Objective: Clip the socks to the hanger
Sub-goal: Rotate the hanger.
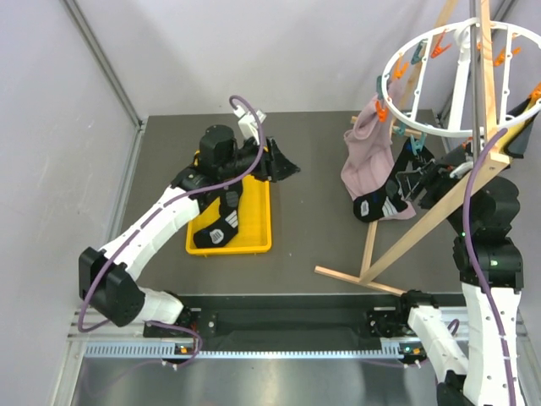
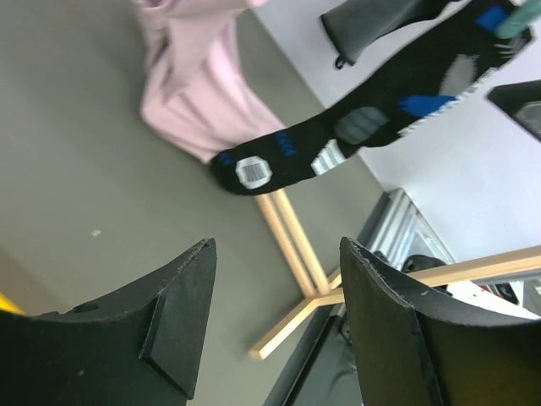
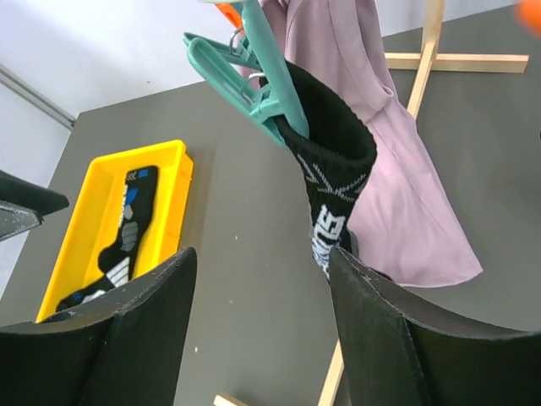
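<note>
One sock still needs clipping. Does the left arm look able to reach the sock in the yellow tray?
Probably yes: the sock lies alone and uncovered in the yellow tray, close beside the left gripper, whose jaws stand open and empty.

Yellow tray [image 1: 256, 222] lies on the grey table [image 1: 317, 207] at nine o'clock. Pink cloth [image 1: 368, 159] hangs at two o'clock, well apart

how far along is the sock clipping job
Done: one long black patterned sock hangs from a teal clip on the round white plastic hanger. In hand: nothing; the right gripper is open beside that sock, the left gripper open and empty. Left: the second black sock lies in the yellow rectangular tray.
</note>
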Robot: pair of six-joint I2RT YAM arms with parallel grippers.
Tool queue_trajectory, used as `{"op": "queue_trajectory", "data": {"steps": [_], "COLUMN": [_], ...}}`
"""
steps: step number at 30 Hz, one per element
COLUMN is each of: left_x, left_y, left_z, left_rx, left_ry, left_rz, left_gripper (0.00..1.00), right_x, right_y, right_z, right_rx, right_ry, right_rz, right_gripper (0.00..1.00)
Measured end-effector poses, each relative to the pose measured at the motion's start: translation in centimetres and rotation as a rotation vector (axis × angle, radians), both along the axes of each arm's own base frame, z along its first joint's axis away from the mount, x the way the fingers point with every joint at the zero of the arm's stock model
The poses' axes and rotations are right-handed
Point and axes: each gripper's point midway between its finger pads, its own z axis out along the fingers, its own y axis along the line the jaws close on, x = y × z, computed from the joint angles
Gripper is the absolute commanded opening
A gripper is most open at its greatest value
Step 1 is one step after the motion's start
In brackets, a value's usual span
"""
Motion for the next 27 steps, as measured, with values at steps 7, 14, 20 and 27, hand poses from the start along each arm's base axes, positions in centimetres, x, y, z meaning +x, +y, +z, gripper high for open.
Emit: {"op": "queue_trajectory", "data": {"steps": [7, 14, 20, 27], "left_x": [0.1, -0.5, -0.7, -0.7], "left_y": [2.6, 2.8, 2.7, 2.6], "left_z": [-1.5, -2.3, -2.4, -2.2], "left_rx": [0.022, 0.02, 0.012, 0.0], "left_ry": [0.018, 0.042, 0.053, 0.062], "left_rz": [0.043, 0.024, 0.015, 0.011], "left_gripper": [0.65, 0.65, 0.65, 0.65], "right_x": [1.1, 3.4, 5.6, 5.6], "right_y": [-0.2, -0.8, -1.8, -3.0], "right_z": [-0.2, -1.0, -2.2, -2.4], "right_rx": [-0.004, 0.027, 0.042, -0.033], "right_ry": [0.006, 0.033, 0.076, 0.111], "right_rz": [-0.011, -0.058, -0.121, -0.158], "right_gripper": [0.77, 0.88, 0.9, 0.97]}}
